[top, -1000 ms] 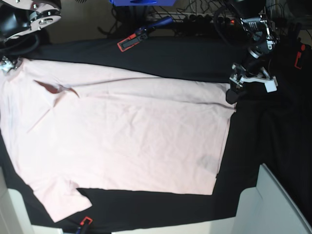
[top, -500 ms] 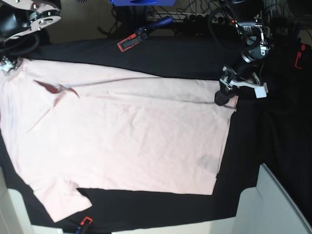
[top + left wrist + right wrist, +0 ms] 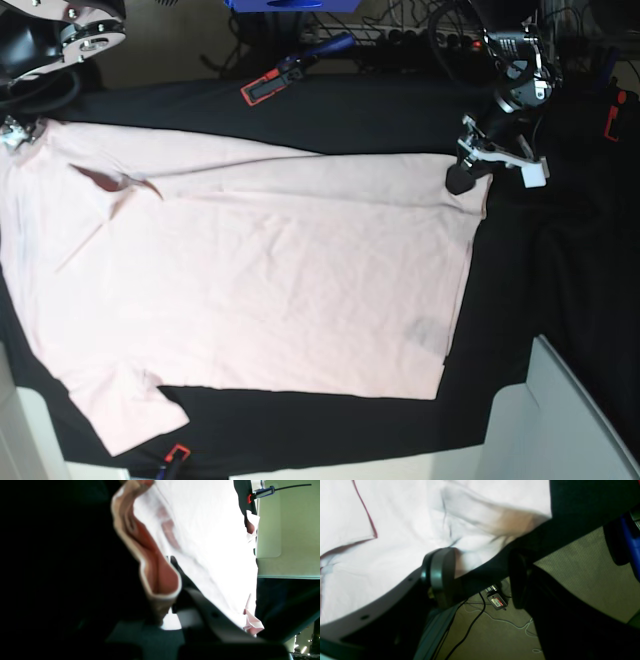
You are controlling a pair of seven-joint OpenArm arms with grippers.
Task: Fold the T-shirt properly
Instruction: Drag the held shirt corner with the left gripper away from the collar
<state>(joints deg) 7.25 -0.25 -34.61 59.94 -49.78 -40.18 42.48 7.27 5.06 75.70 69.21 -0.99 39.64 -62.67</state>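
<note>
One T-shirt (image 3: 250, 270) lies spread flat on the black-covered table (image 3: 400, 120). Two hands: the left hand (image 3: 468, 178) is clamped on the shirt's hem corner; the right hand (image 3: 480, 580) stands part open astride the table edge, gripping nothing.

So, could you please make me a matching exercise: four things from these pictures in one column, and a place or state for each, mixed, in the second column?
1. left hand
2. right hand
3. T-shirt
4. red clamp

a. spread flat, plain side up
b. on the table's far edge
c. shut on the hem corner
d. at the shoulder edge, jaws apart

Pairs: 1-c, 2-d, 3-a, 4-b
</note>
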